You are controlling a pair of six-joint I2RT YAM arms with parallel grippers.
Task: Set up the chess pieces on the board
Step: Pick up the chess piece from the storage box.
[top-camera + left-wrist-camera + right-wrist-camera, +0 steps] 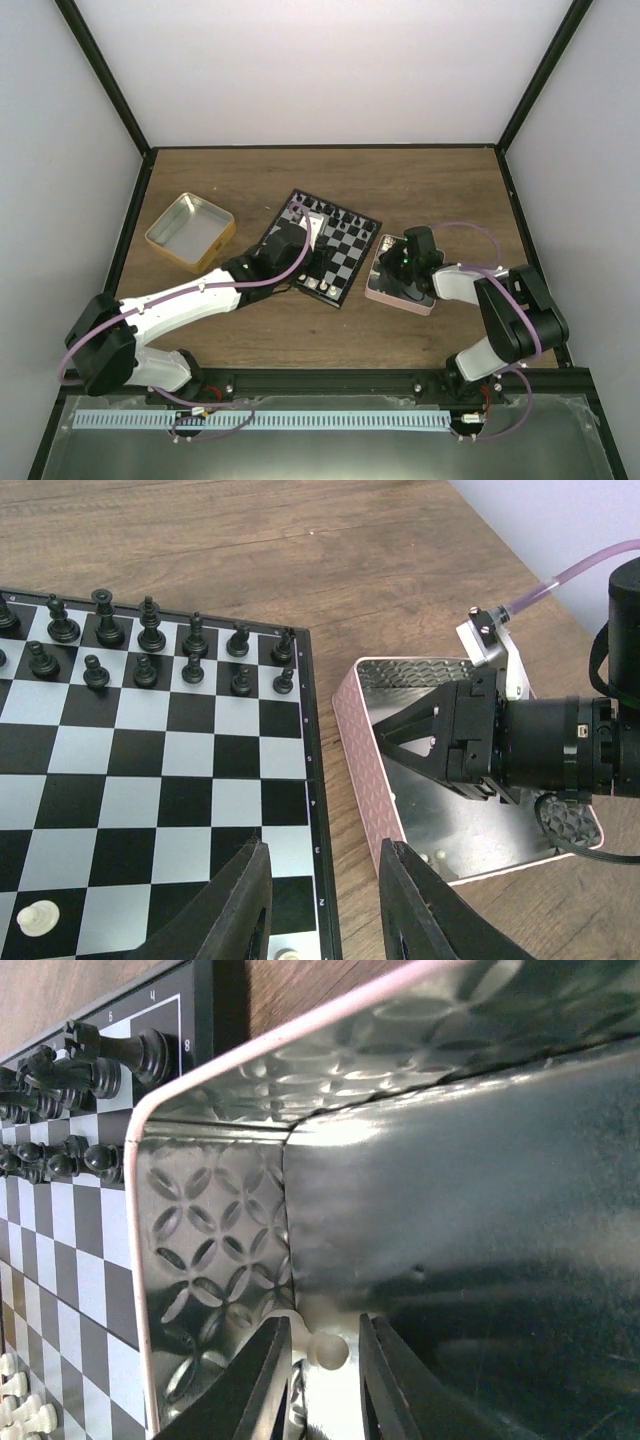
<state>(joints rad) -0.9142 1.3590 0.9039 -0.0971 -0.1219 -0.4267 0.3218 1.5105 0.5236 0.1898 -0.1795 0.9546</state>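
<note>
my right gripper (pixel 322 1385) is down inside the pink tray (pixel 205 1240) near its corner wall, fingers a narrow gap apart with one cream-white chess piece (pixel 328 1350) between the tips, close to both though i see no touch. my left gripper (pixel 325 905) hangs with fingers parted and nothing in them over the board (pixel 150 780) at its edge beside the tray. black pieces (pixel 150 635) stand in the two far rows and a few cream pieces (pixel 40 917) sit nearest me.
</note>
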